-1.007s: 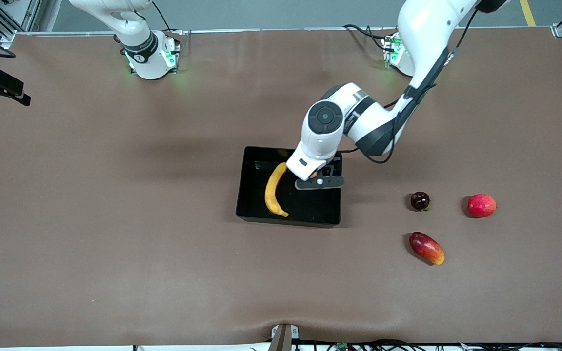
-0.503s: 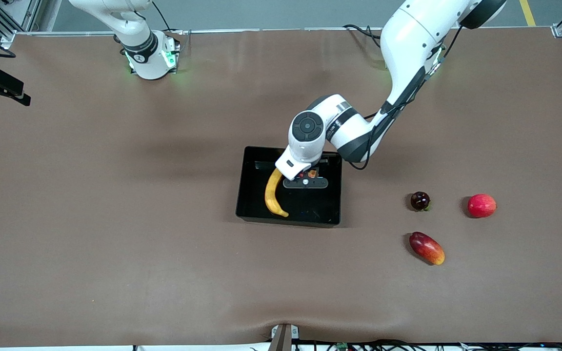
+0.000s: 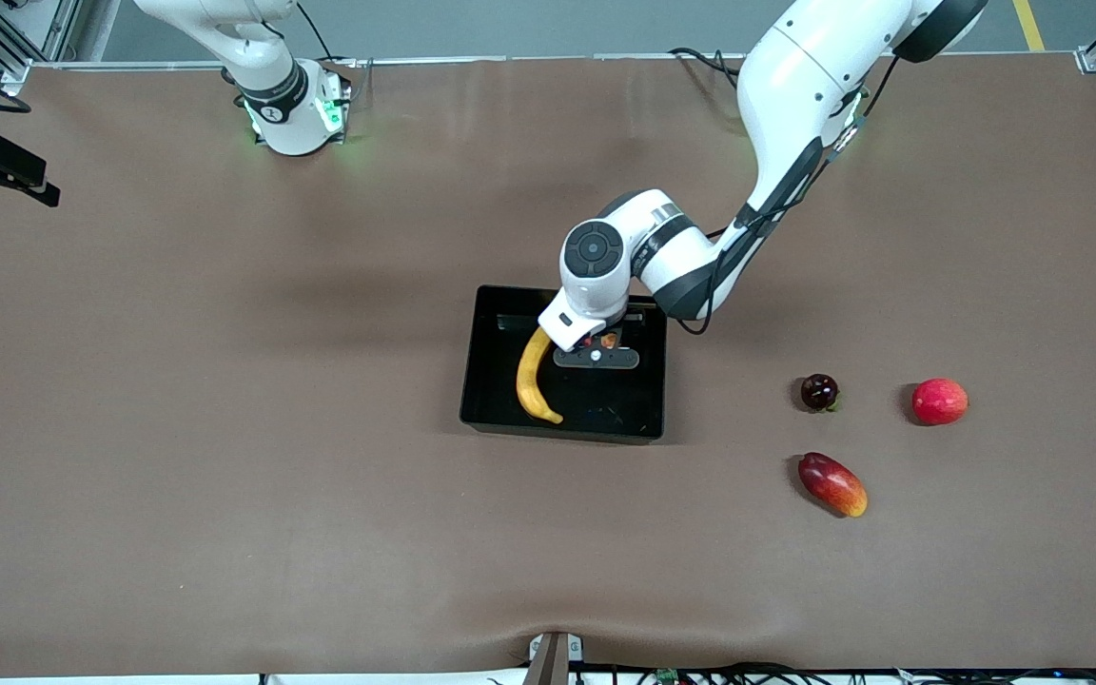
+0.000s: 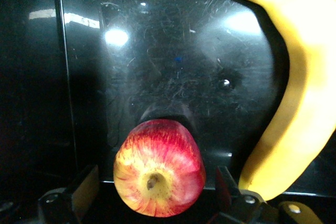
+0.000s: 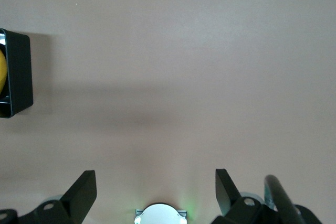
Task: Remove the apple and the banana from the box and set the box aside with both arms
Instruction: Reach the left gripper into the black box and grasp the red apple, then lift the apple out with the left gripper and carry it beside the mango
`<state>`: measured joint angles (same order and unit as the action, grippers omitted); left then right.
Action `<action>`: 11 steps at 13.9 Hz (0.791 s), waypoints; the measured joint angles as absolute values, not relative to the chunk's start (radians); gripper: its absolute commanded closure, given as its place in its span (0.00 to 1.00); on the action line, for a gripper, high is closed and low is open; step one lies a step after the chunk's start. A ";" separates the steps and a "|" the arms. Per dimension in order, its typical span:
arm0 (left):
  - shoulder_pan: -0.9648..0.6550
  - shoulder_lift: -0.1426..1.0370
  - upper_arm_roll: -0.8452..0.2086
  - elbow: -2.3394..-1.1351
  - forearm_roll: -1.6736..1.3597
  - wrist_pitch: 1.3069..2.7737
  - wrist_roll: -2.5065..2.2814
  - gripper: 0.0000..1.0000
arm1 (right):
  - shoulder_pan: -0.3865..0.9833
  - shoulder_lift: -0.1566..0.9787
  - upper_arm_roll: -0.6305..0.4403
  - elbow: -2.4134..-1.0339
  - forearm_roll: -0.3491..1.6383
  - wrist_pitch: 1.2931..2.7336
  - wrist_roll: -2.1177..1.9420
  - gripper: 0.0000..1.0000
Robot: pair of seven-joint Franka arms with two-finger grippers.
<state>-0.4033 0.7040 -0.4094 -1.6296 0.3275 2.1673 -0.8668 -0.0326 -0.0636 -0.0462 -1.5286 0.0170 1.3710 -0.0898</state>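
The black tray (image 3: 472,381) sits mid-table. The yellow banana (image 3: 531,376) lies in it along the wall toward the right arm's end, and also shows in the left wrist view (image 4: 296,103). My left gripper (image 3: 602,344) is low inside the tray and open. The red-and-yellow apple (image 4: 157,169) sits between its fingers with a gap on each side, on the tray floor (image 4: 173,51). Only a sliver of the apple (image 3: 610,340) shows in the front view. My right gripper (image 5: 156,192) is open and empty, waiting high over bare table near its base. Its view shows a tray corner (image 5: 18,74).
Toward the left arm's end of the table lie a small dark purple fruit (image 3: 819,392), a round red fruit (image 3: 939,401) and an oblong red-yellow mango (image 3: 832,484), the mango nearest the front camera. Brown table surface surrounds the tray.
My left gripper has moved over the tray toward the banana and the right arm's end, and come down, and is still moving. The right arm has not moved.
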 measured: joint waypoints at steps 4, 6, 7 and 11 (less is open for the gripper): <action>-0.409 0.703 -0.409 -1.624 0.329 2.167 -0.867 1.00 | -0.033 -0.064 -0.046 -1.529 0.017 1.371 -0.090 0.00; -0.409 0.701 -0.409 -1.606 0.331 2.167 -0.867 1.00 | -0.033 -0.064 -0.046 -1.529 0.017 1.371 -0.090 0.00; -0.408 0.696 -0.409 -1.593 0.331 2.161 -0.866 1.00 | -0.033 -0.064 -0.046 -1.529 0.017 1.371 -0.090 0.00; -0.398 0.634 -0.406 -1.513 0.331 2.050 -0.864 1.00 | -0.033 -0.064 -0.046 -1.529 0.017 1.371 -0.090 0.00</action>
